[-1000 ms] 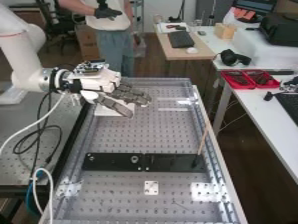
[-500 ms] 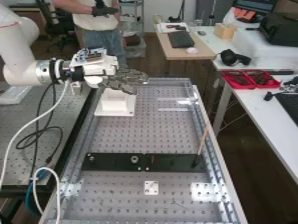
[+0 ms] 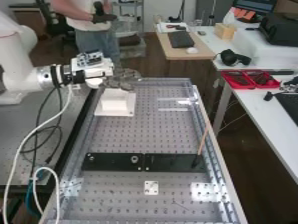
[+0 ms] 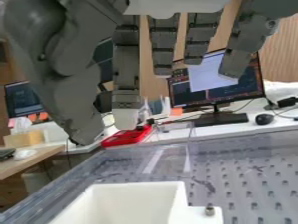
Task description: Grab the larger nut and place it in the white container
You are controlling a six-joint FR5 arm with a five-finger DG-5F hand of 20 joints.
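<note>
White container (image 3: 117,104) below the robot hand (image 3: 124,76), near but apart

In the high view, the robot arm (image 3: 23,75) is cut off by the left edge. The fingers of the hand (image 3: 124,78) blend into the dark floor (image 3: 159,72) behind them, hard to tell one from another. How deep the white container (image 3: 118,102) goes cannot be made out there. On the flat black bar (image 3: 169,162), the smaller nut (image 3: 91,158) is a mere speck, and the bearing (image 3: 134,159) is too small for its details to be told. In the wrist view, the picture's edge cuts off part of the container and its base plate (image 4: 201,218). Fingers hide parts of the large monitor (image 4: 251,87).
</note>
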